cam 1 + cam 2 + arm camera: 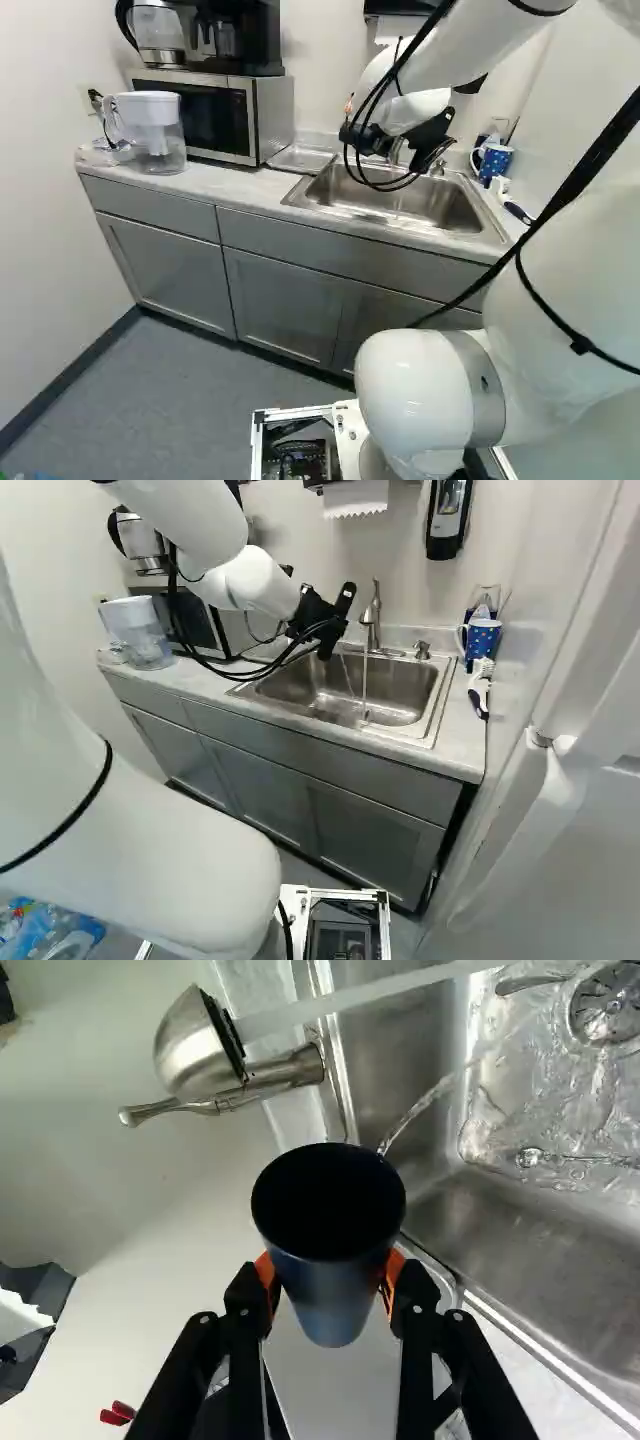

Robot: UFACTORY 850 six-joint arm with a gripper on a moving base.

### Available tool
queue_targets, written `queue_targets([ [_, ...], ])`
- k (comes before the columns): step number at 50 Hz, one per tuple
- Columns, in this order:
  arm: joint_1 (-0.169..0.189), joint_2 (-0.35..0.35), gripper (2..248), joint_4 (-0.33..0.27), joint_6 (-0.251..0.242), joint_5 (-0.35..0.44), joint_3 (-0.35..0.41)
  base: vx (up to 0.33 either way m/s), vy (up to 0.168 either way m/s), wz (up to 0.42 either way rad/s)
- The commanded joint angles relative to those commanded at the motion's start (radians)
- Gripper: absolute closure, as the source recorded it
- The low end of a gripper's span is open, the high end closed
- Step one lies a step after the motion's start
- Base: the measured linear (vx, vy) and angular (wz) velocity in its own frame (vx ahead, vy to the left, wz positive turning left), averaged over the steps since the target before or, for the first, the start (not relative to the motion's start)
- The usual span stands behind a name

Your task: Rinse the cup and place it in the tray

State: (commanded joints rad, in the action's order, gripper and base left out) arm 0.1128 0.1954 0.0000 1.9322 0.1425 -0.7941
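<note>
Pincer clamped on the cup, its two orange pads pressing from opposite sides, the fingers parted by the cup's width. In the wrist view the dark blue cup shows its round rim and dark mouth to the camera, its body narrowing away from it. Both base views put the pincer above the rear part of the sink, to the left of the faucet.

Edges nearby: the faucet's metal body and handle stand apart from the cup, with a gap between. The steel rim and corner of the basin lie beyond the cup, and the drain is farther across. A straight stream of water falls from the faucet; a second, thinner one arcs into the basin from beside the cup's rim.

To the sink's left, on the bench, a shallow tray sits between the basin and the microwave, whose side bounds it on the far flank. A water pitcher stands farther left, and a coffee maker tops the microwave.

On the right, a blue patterned mug and a brush occupy the strip between sink and side wall. A dispenser is mounted on the back wall above.
</note>
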Motion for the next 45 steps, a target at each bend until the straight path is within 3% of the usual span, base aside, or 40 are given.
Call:
queue_targets([
  [10, 0.000, 0.000, 129, 0.000, -0.075, 0.000, 0.000, 0.000, 0.000, 0.000],
  [45, 0.000, 0.000, 129, 0.000, -0.439, 0.000, 0.000, 0.000, 0.000, 0.000],
])
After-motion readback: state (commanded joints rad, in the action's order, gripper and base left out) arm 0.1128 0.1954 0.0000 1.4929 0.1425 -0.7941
